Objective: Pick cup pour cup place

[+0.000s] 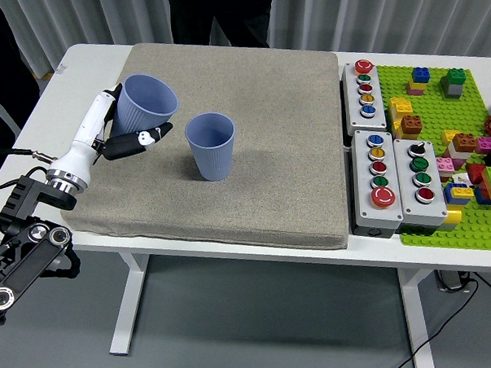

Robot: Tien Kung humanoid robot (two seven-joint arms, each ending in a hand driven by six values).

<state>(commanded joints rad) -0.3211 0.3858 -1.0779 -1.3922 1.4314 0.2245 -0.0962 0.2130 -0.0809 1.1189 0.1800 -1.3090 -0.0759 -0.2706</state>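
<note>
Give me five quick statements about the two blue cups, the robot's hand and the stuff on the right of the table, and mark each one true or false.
1. The left hand grasps a blue cup and holds it clear of the grey mat. True.
2. The held cup is upside down. False: its mouth faces up, tilted toward the second cup.
3. The second cup stands upright on the mat. True.
4. The right hand is holding the second cup. False: no right hand is in view, and nothing touches that cup.
5. The button boxes sit on the grey mat. False: they sit on the white table, between the mat and the green brick plate.
</note>
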